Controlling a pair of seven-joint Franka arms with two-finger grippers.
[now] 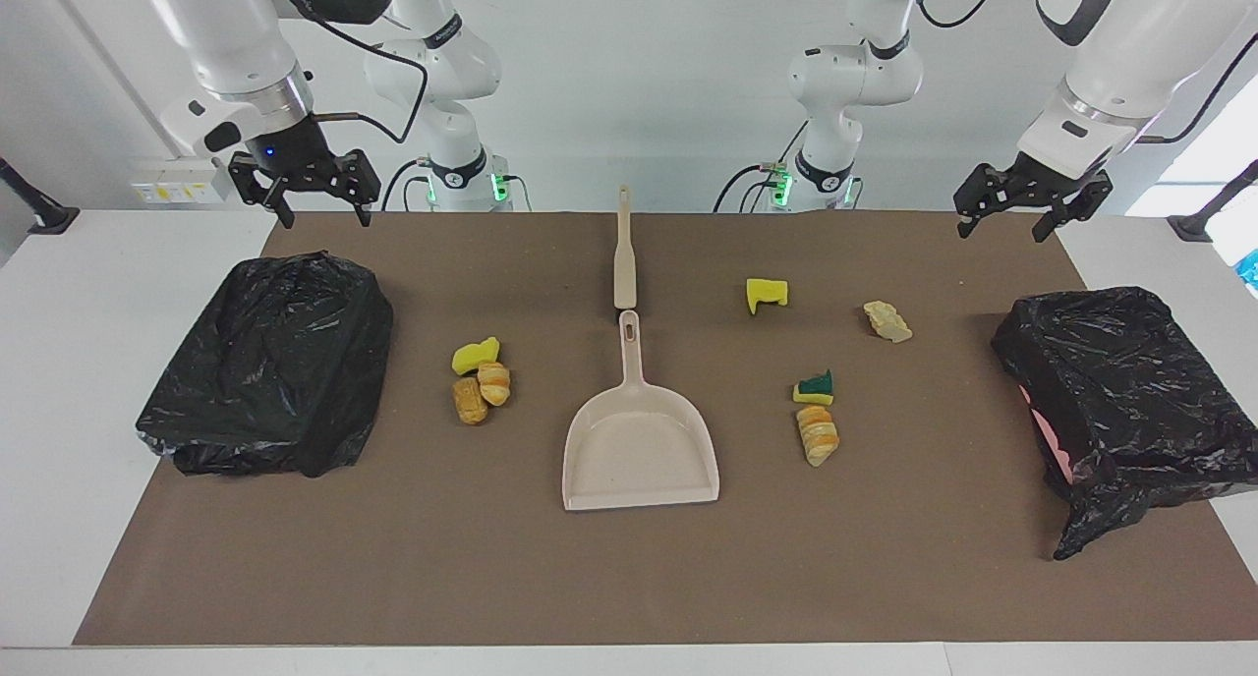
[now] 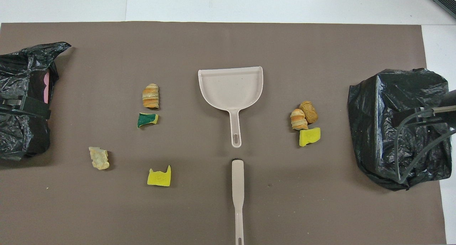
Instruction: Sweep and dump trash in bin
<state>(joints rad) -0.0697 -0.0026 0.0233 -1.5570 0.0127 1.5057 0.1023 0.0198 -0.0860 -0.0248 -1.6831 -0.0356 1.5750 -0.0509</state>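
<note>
A mat point(image 1: 629, 578) covers the desk point(image 1: 69, 362). The dustpan point(image 1: 639, 450) lies mid-mat, with the brush point(image 1: 624, 253) just beside its handle, nearer the robots. One bagged bin point(image 1: 270, 362) sits at the right arm's end, another bagged bin point(image 1: 1120, 401) at the left arm's end. Three scraps point(image 1: 479, 376) cluster between the dustpan and the right arm's bin; four scraps point(image 1: 816, 430) lie apart toward the left arm's bin.

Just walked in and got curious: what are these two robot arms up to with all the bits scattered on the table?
Nothing is being handled yet. The right gripper hangs open over the table edge by one black-bagged bin, and the left gripper hangs open by the other bin. The dustpan and brush lie untouched mid-table. Sponge chunks and bread-like pieces lie scattered on the brown mat, none swept up.
</note>
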